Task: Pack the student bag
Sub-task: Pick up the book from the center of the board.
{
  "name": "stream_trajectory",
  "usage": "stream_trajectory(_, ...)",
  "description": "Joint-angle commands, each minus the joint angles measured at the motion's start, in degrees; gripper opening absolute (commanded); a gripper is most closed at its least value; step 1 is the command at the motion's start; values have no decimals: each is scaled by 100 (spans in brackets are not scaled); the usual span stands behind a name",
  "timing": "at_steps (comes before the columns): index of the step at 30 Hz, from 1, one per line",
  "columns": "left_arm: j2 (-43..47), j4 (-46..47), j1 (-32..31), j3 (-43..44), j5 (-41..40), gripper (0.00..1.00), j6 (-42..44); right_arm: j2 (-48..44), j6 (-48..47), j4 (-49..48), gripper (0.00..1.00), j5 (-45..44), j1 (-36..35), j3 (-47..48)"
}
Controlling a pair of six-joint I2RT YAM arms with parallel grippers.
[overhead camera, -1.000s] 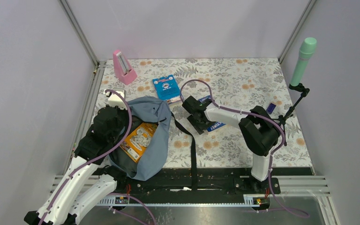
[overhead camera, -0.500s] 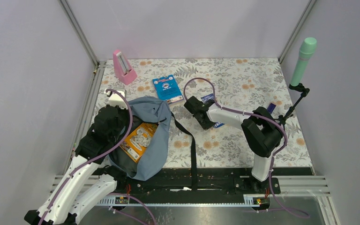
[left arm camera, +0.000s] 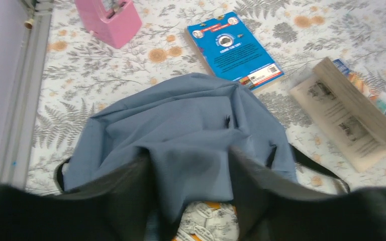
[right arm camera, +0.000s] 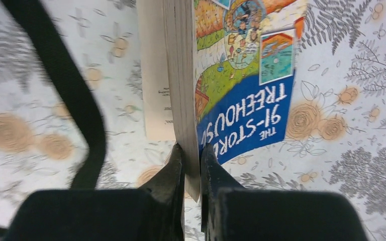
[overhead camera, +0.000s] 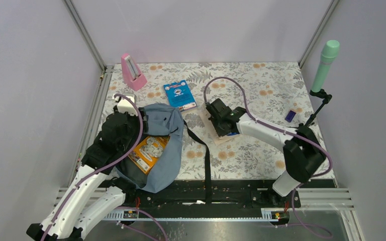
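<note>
Student bag (overhead camera: 166, 150) lying at 8 o'clock on floral table (overhead camera: 261, 90), mouth open, orange booklet (overhead camera: 148, 148) showing inside. Left gripper (left arm camera: 191, 201) high over bag, jaws parted astride grey-blue fabric. Right gripper (right arm camera: 192, 160) at 3 o'clock of bag, near table centre, pinched tight on edge of paperback (right arm camera: 241, 90).
</note>
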State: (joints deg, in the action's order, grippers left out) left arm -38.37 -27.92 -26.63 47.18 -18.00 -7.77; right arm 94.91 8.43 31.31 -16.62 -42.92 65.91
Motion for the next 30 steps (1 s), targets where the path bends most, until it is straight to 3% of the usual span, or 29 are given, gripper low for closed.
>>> stream_trajectory(1, -127, 581, 35, 272, 204, 74, -25, -839, 298, -785, 0, 715, -20, -157)
stream_trajectory(3, -250, 500, 34, 490, 412, 89, -164, -1105, 345, -1039, 0, 878, -17, -320)
stream_trajectory(5, -371, 472, 29, 697, 642, 95, -401, -1356, 376, -1294, 0, 1029, -20, -489)
stream_trajectory(9, -612, 850, 22, 751, 1323, 98, -1316, -1776, 504, -1712, 0, 1187, -21, -830)
stream_trajectory(12, -962, 1677, -22, 465, 2131, 99, -2391, -2047, 627, -2156, 0, 1402, -18, -1138)
stream_trajectory(15, -1567, 2321, -212, 353, 2311, 99, -3013, -2202, 797, -2499, 0, 1487, -16, -1433)
stream_trajectory(25, -2436, 1645, -1427, 1196, -10, 99, -2315, -2510, 935, -2938, 0, 1535, -23, -1827)
stream_trajectory(30, -2213, 805, -1513, 1447, -230, 99, -2089, -2508, 911, -2964, 0, 1548, -20, -1849)
